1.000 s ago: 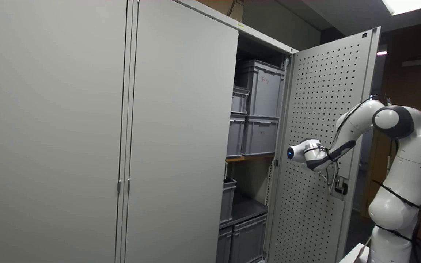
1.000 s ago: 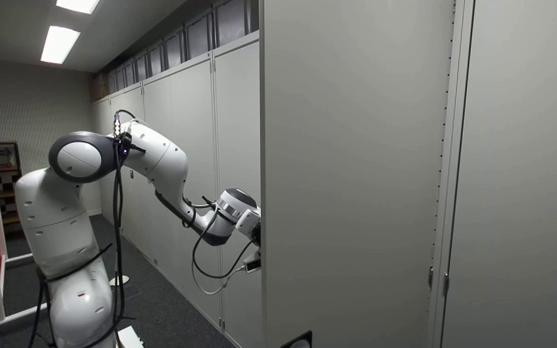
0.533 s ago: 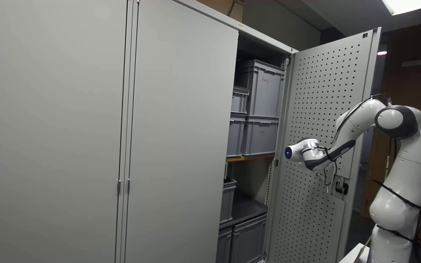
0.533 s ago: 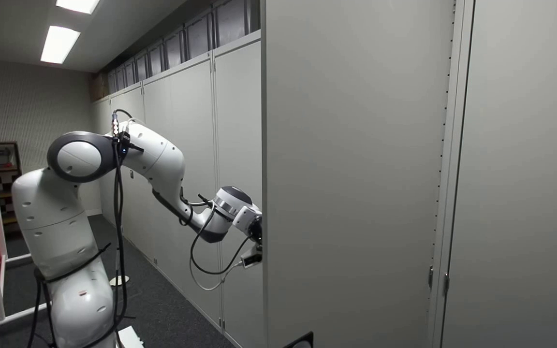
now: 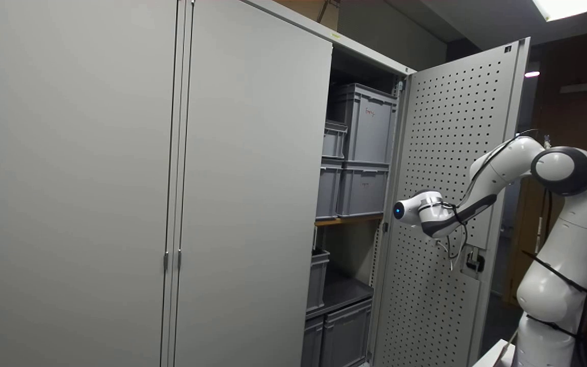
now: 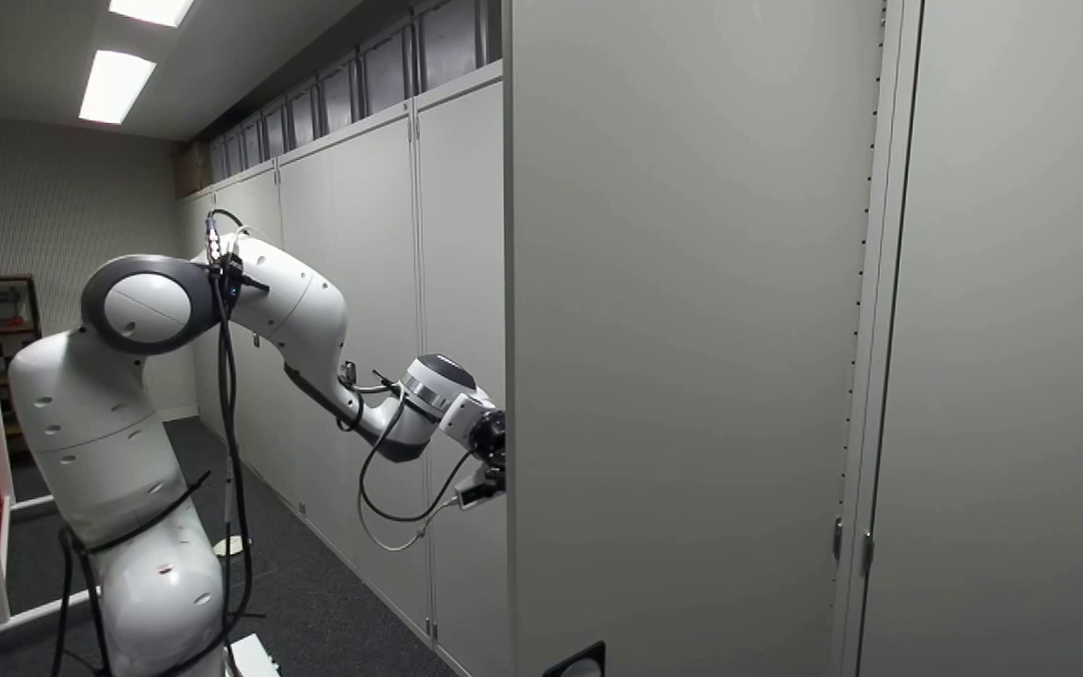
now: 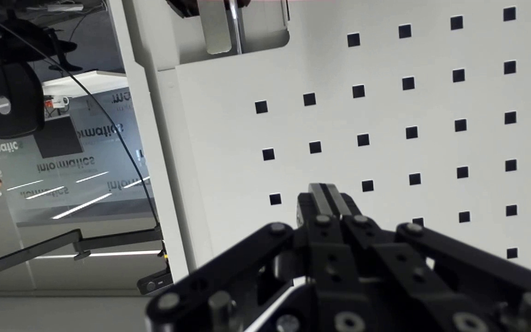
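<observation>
"How does the gripper [image 7: 324,188] stand?"

"Its fingertips are together, with nothing visible between them. They point towards the perforated inner face of the cabinet door [image 7: 228,133]; whether they touch it, I can't tell."

"And where is that door?"

"Directly before the gripper, standing open from the cabinet [image 5: 263,168]. The latch [image 5: 475,261] sits near its free edge, below the gripper's end of the arm [image 5: 492,178] in an exterior view. In the wrist view it shows near the top (that view looks upside down). Farther off, grey boxes [image 5: 367,191] stand on shelves inside the cabinet."

"Which step would you call this?"

"I'd judge it positioning beside the open door, with no grip taken. The next move calls for a steady approach to the panel: joined fingertips could bear against it, but gripping the latch would need them parted first."

"What's hard to make out?"

"The fingertips show in neither exterior view; the arm or the door's edge hides them. The wrist view's top border cuts off part of the latch, and the depth between fingertips and panel is unclear."
</observation>
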`<state>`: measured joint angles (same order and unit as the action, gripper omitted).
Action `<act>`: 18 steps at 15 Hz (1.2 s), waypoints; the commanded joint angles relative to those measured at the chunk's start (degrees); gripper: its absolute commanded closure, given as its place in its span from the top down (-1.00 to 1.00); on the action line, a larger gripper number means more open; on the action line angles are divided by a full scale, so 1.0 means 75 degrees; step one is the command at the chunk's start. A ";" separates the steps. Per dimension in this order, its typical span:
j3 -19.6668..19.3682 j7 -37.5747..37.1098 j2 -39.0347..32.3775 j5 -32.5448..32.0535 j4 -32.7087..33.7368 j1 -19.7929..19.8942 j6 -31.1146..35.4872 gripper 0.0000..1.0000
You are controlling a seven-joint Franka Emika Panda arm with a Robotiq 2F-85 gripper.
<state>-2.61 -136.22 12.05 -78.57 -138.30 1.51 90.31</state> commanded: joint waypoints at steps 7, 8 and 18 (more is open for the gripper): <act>0.0372 0.0292 0.0579 0.1167 -0.0153 -0.0367 -0.0270 -1.00; 0.0398 0.0288 0.0597 0.1288 -0.0142 -0.0393 -0.0286 -1.00; 0.0706 0.0273 0.0884 0.2596 0.0025 -0.0602 -0.0774 -1.00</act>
<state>1.96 -136.15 16.43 -62.17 -138.38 -2.29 86.99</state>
